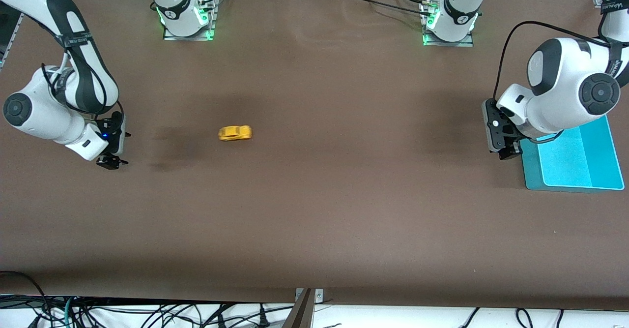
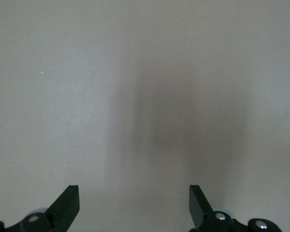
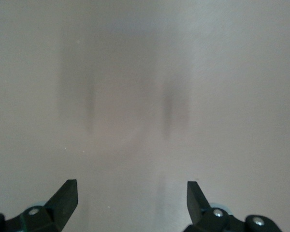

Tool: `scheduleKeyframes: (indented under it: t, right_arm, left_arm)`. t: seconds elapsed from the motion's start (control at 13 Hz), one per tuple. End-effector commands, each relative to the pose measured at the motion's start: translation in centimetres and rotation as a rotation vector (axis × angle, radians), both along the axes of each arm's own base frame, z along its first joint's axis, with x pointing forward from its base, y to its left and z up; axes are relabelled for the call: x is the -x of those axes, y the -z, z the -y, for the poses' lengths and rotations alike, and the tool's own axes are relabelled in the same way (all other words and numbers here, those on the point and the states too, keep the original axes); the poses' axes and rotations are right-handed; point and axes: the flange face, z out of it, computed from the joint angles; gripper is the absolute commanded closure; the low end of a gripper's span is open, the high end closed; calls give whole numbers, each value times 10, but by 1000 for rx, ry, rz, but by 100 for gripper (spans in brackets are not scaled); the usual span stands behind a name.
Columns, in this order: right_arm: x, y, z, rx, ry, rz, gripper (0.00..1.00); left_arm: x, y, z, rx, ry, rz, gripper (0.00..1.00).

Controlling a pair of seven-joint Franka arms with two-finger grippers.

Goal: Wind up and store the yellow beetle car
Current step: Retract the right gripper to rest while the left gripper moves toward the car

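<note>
The yellow beetle car (image 1: pixel 235 133) stands alone on the brown table, toward the right arm's end, slightly blurred. My right gripper (image 1: pixel 114 152) hangs just over the table near that end's edge, apart from the car, open with nothing between its fingers (image 3: pixel 63 200). My left gripper (image 1: pixel 501 141) waits open over the table beside the tray, also holding nothing; its wrist view shows only bare table between the fingers (image 2: pixel 65 203). The car is out of view in both wrist views.
A teal tray (image 1: pixel 530 175) with a lighter inner mat lies at the left arm's end of the table, partly under the left arm. The two arm bases (image 1: pixel 186 18) (image 1: pixel 449 20) stand along the table's edge farthest from the front camera.
</note>
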Motion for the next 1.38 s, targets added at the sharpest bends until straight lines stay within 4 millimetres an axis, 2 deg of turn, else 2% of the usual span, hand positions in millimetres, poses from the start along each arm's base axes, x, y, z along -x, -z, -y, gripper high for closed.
scheduleKeyframes:
  t: [0.0,0.31,0.61,0.84,1.15,1.3]
  right_arm:
    - [-8,-74,-18,-4,64,35,0]
    - [7,-182,-47,-2,170,114,0]
    - [23,-254,-52,4,449,122,0]
    - [25,-285,-57,-7,679,137,0]
    - [38,-299,-87,-10,1068,78,0]
    - [43,-302,-99,5,1234,33,0]
  left_arm:
    - [13,16,-16,-23,13,-9,0]
    - [22,34,-15,-20,38,-3,0]
    - [29,45,-16,-9,95,14,0]
    - [49,62,-20,-6,86,-1,0]
    - [66,78,-21,5,74,-10,0]
    - [74,82,2,20,103,-13,0]
